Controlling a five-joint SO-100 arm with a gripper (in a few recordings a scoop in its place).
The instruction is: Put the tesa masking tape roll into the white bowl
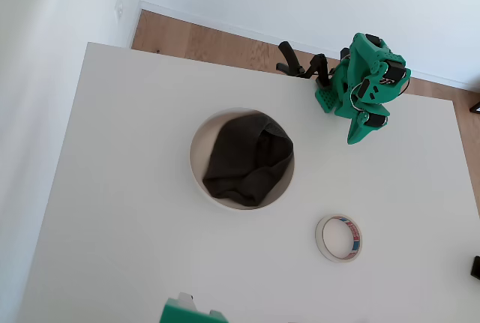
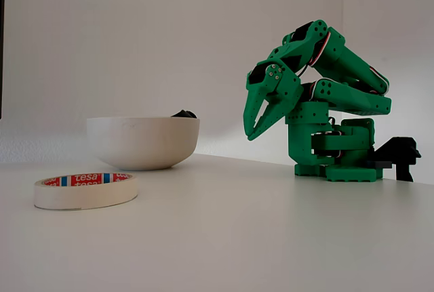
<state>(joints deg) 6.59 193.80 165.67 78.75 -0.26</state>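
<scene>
Overhead — gripper (image 2: 251, 131) closed (empty), above table (image 2: 271, 238).

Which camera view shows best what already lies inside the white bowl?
The overhead view: it looks straight into the white bowl, where a dark cloth covers most of the inside. The fixed view shows only the bowl's outer wall, with a dark tip above the rim.
</scene>
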